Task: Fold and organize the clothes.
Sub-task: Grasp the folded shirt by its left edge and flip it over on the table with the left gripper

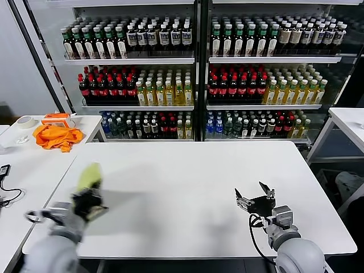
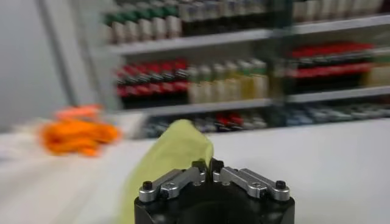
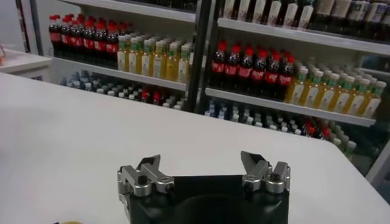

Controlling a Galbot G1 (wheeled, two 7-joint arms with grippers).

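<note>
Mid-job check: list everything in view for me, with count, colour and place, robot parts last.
T-shirt: one, lime yellow-green, bunched at the left gripper.
Main table: one, white, in front.
Orange cloth: one, side table far left.
Tape roll: one, whitish, beside the cloth.
Drink shelves: two units, many bottles, behind.
Left gripper: black, shut on T-shirt, table's left edge.
Right gripper: black, open, idle over near right of table.
</note>
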